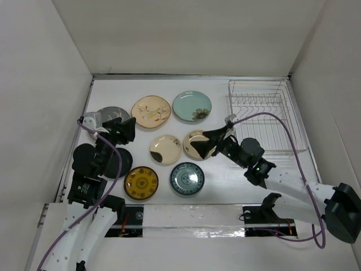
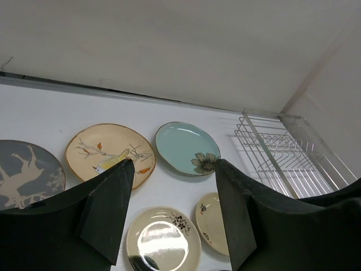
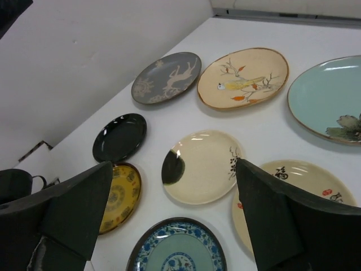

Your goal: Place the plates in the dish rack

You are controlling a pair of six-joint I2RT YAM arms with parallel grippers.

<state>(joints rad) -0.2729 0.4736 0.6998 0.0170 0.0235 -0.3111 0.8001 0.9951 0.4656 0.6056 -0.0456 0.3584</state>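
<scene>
Eight plates lie flat and apart on the desk (image 1: 121,93), none overlapping, so each can be lifted alone. The dish rack (image 1: 265,116) stands at the far right with no plate in its prongs, so the task is judged barely begun.

The right hand (image 1: 202,145) hangs low over the calligraphy plate (image 1: 190,138), spread wide and holding nothing. Its wrist view puts it between that plate and the ink-blot plate (image 3: 197,166), likely lining up on a rim. Which of the two it targets cannot be told. The calligraphy plate is nearer the rack, so it would be a sensible first pick.

The left hand (image 1: 130,131) is also wide and empty. It sits at the left edge between the deer plate (image 1: 113,113) and the black plate (image 1: 123,164), likely to leave the right arm room.

The bird plate (image 1: 151,112) and green plate (image 1: 192,106) are at the back. The yellow plate (image 1: 141,182) and blue-green plate (image 1: 187,178) are at the front.

Plates flat on the desk offer little rim to pinch, so a slip is a risk.
</scene>
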